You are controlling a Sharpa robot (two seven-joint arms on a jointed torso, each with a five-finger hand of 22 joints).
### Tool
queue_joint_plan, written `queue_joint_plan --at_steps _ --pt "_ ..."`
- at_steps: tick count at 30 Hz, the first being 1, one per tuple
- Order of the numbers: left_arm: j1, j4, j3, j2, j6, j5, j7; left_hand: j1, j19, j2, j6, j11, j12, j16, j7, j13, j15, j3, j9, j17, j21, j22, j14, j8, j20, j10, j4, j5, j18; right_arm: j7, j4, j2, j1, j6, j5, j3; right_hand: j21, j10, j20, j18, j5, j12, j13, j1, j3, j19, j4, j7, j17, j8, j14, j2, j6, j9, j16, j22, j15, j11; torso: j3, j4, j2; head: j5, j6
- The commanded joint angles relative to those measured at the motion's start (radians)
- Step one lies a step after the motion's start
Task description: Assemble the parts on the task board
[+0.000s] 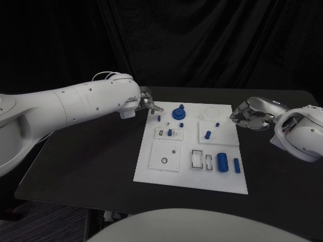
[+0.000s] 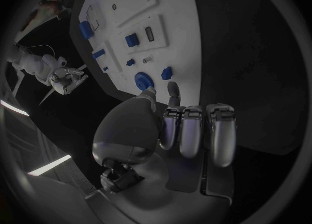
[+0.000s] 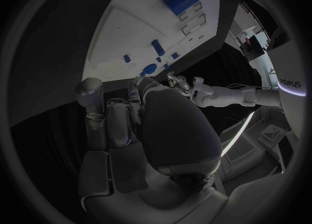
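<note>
My body shows the lettering "sharpa". The task board [image 1: 193, 146] (white plate, blue parts [image 1: 223, 162]) lies mid-table. My left hand [image 1: 146, 103] and right hand [image 1: 250, 114] flank its far end, fingers curled, holding nothing.

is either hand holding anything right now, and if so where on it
Nothing is held. The left hand hovers at the far left corner of the task board, fingers empty; the right hand sits off its right edge, fingers curled on nothing.
</note>
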Motion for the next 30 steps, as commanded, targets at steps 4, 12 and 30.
queue_joint_plan --at_steps 4,12,30 --pt "0.001 -0.018 -0.001 0.015 0.019 -0.004 0.023 0.011 0.103 0.014 -0.011 0.009 0.0 0.003 0.005 0.262 0.007 -0.007 -0.006 0.263 -0.003 0.263 0.102 -0.014 0.009 0.104 -0.005 0.016 -0.014 0.005 -0.001 0.002 -0.003 -0.004 0.003 0.001 0.005 0.003 -0.001 -0.01 0.006 0.004 0.028 -0.006 0.005 0.007 -0.001 -0.001 0.027 0.006 0.005 0.001 0.008 0.001 0.004 0.104 -0.001 -0.001 0.0006 0.0006 0.0 -0.009 0.0" --pt "-0.001 -0.037 -0.002 0.028 0.026 -0.004 0.026 0.018 0.103 0.017 -0.016 0.011 0.0 0.003 0.007 0.262 0.009 -0.007 -0.008 0.263 -0.003 0.263 0.102 -0.018 0.011 0.104 -0.007 0.026 -0.014 0.021 -0.002 0.003 -0.003 -0.019 0.012 0.001 0.005 0.003 -0.001 -0.01 0.009 0.004 0.027 -0.004 0.006 0.007 -0.002 -0.001 0.027 0.006 0.006 0.002 0.009 0.002 0.004 0.104 -0.002 -0.001 0.0006 -0.0002 0.0 -0.013 0.0" --pt "-0.006 -0.064 -0.002 0.051 0.054 -0.004 0.031 0.054 0.103 0.023 -0.02 0.012 0.0 0.003 0.007 0.262 0.011 0.003 -0.01 0.263 -0.003 0.263 0.102 -0.023 0.014 0.104 -0.03 0.048 -0.014 0.074 -0.003 0.005 -0.004 -0.068 0.03 0.001 0.013 0.002 -0.003 -0.011 0.03 0.004 0.027 0.003 0.014 0.01 -0.011 -0.002 0.03 0.007 0.008 0.002 0.012 0.003 0.008 0.105 -0.003 -0.002 0.0005 0.0001 0.0 -0.019 0.0"
